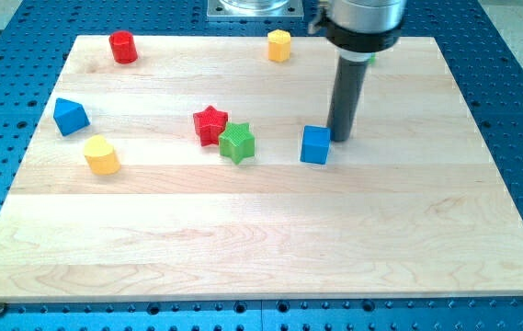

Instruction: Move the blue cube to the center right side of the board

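Note:
The blue cube (314, 145) sits on the wooden board (261, 239), a little right of the board's middle. My dark rod comes down from the view's top, and my tip (341, 138) rests on the board just to the right of the cube and slightly above it in the view, very close to its upper right corner. I cannot tell whether the tip touches the cube.
A red star (210, 124) and a green star (237, 142) lie side by side left of the cube. A blue triangular block (70, 116) and a yellow heart-like block (102, 154) lie at the left. A red cylinder (123, 46) and a yellow hexagonal block (279, 44) sit near the top edge.

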Robot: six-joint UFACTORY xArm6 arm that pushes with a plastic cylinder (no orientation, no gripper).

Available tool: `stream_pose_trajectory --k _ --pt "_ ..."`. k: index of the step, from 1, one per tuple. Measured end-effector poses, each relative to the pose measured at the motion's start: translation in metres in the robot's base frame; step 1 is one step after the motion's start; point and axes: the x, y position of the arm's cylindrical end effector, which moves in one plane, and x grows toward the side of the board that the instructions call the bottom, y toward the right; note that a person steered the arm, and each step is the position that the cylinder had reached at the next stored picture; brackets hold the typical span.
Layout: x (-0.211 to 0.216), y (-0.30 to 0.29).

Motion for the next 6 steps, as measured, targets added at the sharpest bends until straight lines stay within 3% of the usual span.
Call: stream_pose_trajectory --k 1,2,4,5,6 --pt "-0.009 -0.063" --pt "0.038 -0.053" --pt "0.025 0.057" --pt "0.065 0.036" --pt "0.053 0.102"
